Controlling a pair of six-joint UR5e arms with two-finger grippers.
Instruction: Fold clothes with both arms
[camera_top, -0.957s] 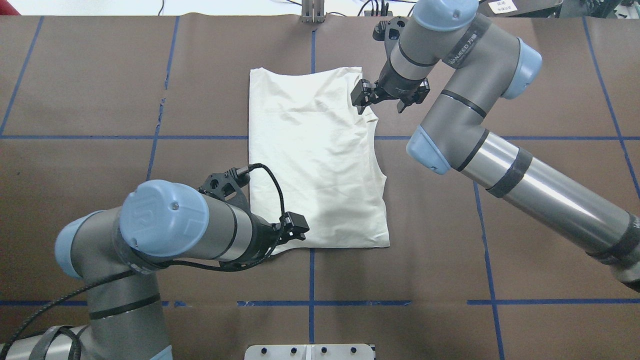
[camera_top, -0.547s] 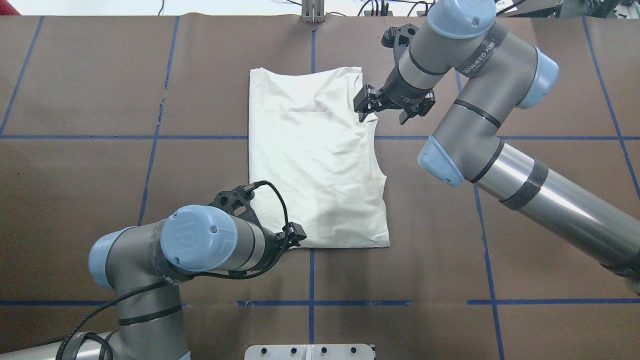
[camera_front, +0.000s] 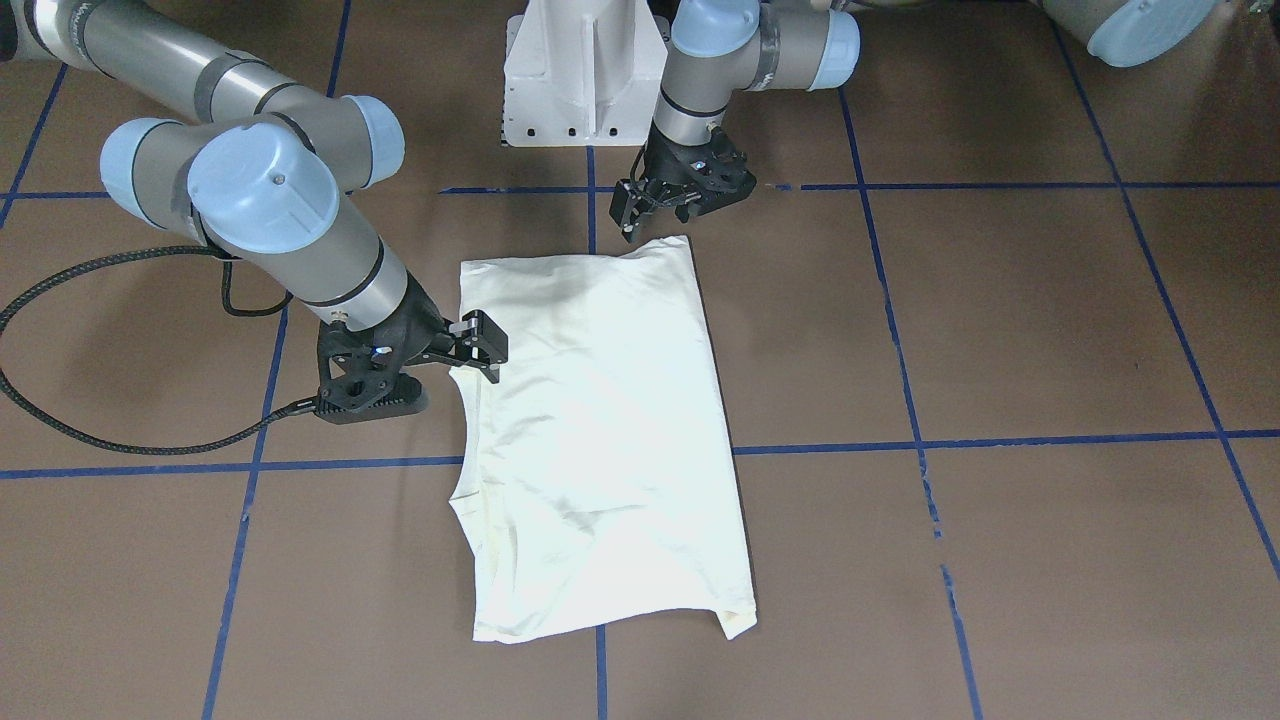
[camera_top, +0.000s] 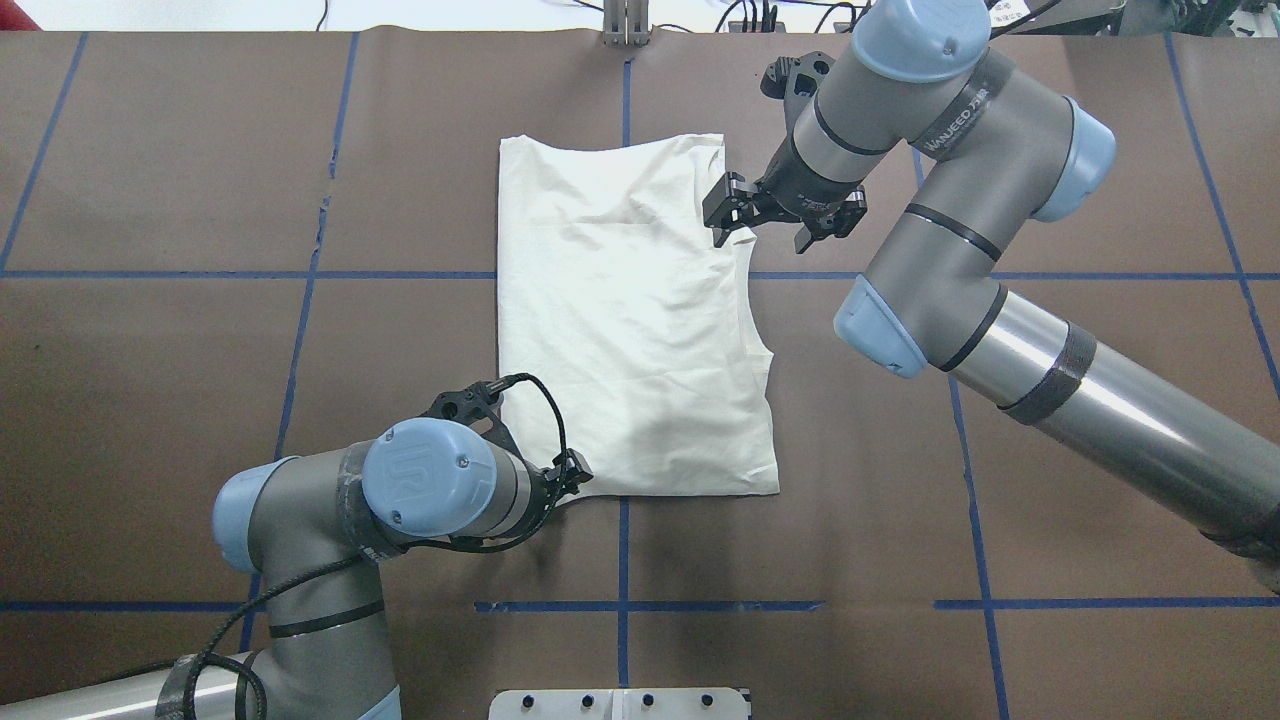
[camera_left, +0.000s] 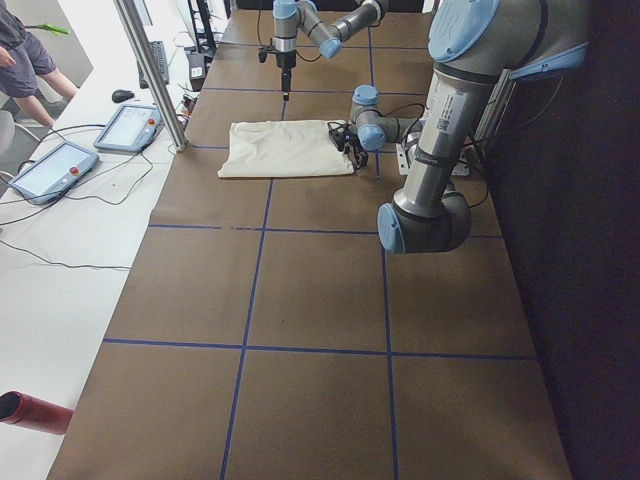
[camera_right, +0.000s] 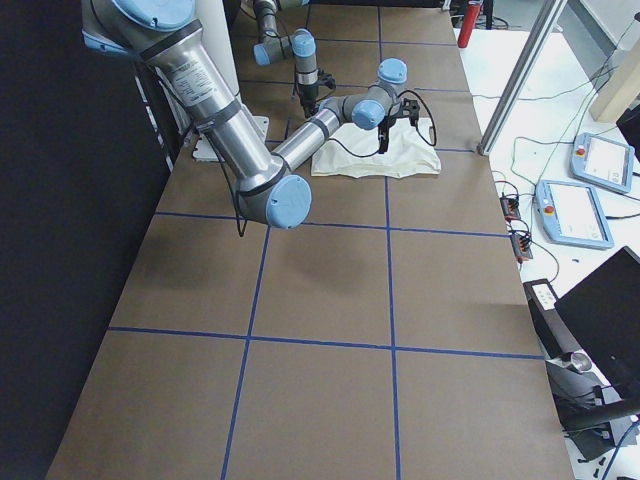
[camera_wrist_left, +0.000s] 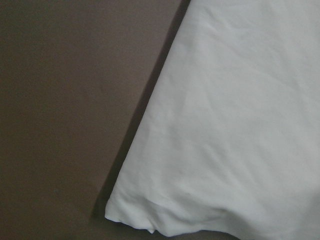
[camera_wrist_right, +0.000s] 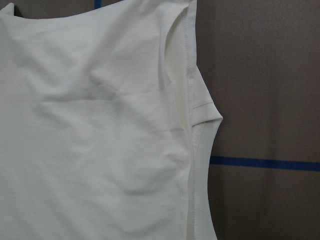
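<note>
Left gripper sits nearest the robot, jaws spread and empty. Over the last second it has mainly dropped toward the table and now hangs at the near-left corner of the shirt. The shirt lies flat mid-table, plain cream side up, folded to a tall panel and unmoved. Farther out, the right gripper, also spread, has one finger at the shirt's 1 o'clock edge, having drifted slightly toward 4 o'clock. Neither holds fabric, so the next fold probably awaits a fresh pinch.
</note>
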